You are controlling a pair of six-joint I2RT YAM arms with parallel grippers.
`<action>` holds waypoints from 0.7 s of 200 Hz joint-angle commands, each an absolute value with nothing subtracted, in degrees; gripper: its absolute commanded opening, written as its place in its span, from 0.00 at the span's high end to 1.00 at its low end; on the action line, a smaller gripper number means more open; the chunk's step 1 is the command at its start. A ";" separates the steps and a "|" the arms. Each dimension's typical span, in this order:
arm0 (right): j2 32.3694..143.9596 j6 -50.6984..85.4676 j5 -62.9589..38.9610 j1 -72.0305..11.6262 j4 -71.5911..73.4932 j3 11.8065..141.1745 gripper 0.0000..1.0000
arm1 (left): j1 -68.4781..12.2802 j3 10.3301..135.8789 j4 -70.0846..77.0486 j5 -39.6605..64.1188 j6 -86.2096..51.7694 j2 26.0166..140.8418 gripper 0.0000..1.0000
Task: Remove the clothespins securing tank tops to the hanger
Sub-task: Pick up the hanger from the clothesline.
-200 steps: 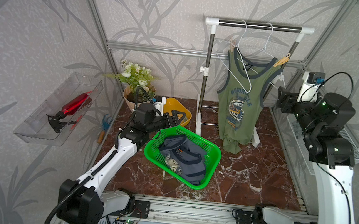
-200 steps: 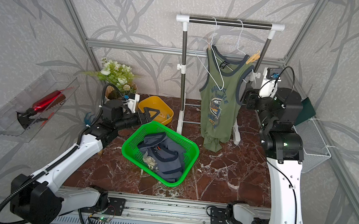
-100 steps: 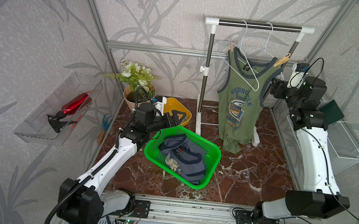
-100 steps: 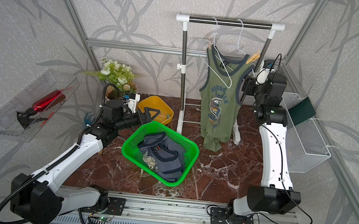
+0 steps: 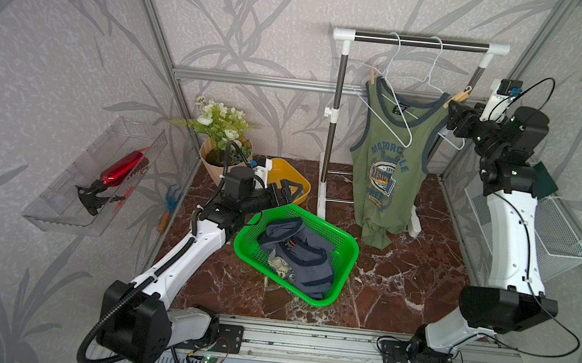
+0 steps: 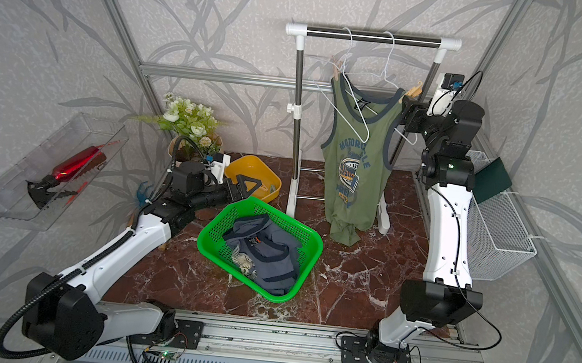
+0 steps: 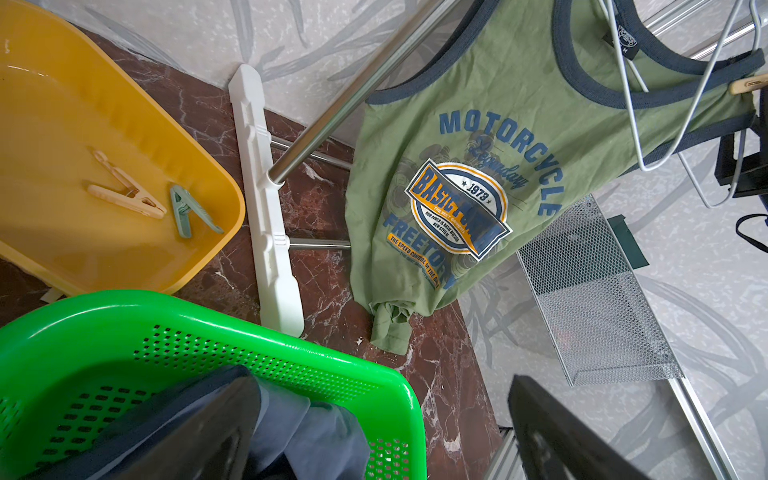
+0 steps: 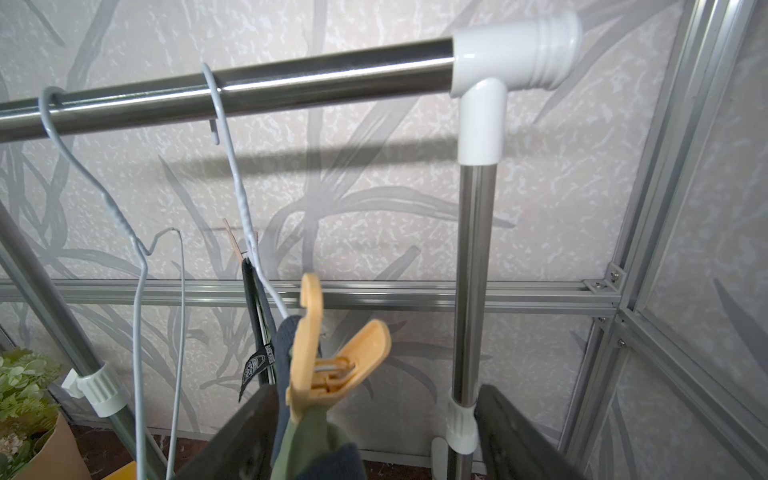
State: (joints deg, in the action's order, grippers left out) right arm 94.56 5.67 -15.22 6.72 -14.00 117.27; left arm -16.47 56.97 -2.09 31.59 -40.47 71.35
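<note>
The olive-green tank top (image 5: 388, 155) hangs from a white wire hanger (image 5: 432, 72) on the rack. One tan clothespin (image 5: 373, 74) clips its left strap. Another clothespin (image 5: 458, 97) (image 8: 328, 357) clips the right strap. My right gripper (image 5: 455, 115) (image 8: 376, 436) is open just below that pin; the strap and the rack's post lie between its fingers (image 8: 241, 436). The slate-blue tank top (image 5: 296, 260) lies crumpled in the green basket (image 5: 349, 247). My left gripper (image 5: 286, 193) (image 7: 382, 440) hangs open and empty over the basket's far rim.
A yellow bowl (image 7: 104, 257) behind the basket holds a tan pin (image 7: 129, 195) and a green one (image 7: 189, 210). A bare wire hanger (image 5: 404, 128) dangles tilted across the green top. A wire basket (image 5: 556, 239) is on the right wall, a flower pot (image 5: 218, 156) at back left.
My right arm has changed pose and its gripper has moved to the pin on the right strap. The left arm has not moved.
</note>
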 commanded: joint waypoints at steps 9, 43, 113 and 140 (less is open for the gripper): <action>97.44 6.88 -19.36 6.92 -15.35 123.10 0.24 | -16.72 59.51 -1.63 32.34 -39.45 72.45 0.04; 101.72 8.93 -24.14 6.89 -18.42 127.29 0.28 | -16.70 59.37 -1.05 32.61 -39.74 73.03 0.04; 104.12 8.66 -25.26 6.21 -23.46 130.26 0.65 | -16.74 58.89 -1.14 32.71 -39.55 72.76 0.05; 103.27 9.37 -25.83 5.91 -22.64 129.30 0.90 | -16.70 59.25 -1.71 32.91 -39.38 72.52 0.05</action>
State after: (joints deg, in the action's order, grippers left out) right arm 103.57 8.51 -25.85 5.56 -22.37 128.84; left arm -16.47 57.41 -2.09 32.08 -40.47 73.06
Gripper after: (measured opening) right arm 0.489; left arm 0.953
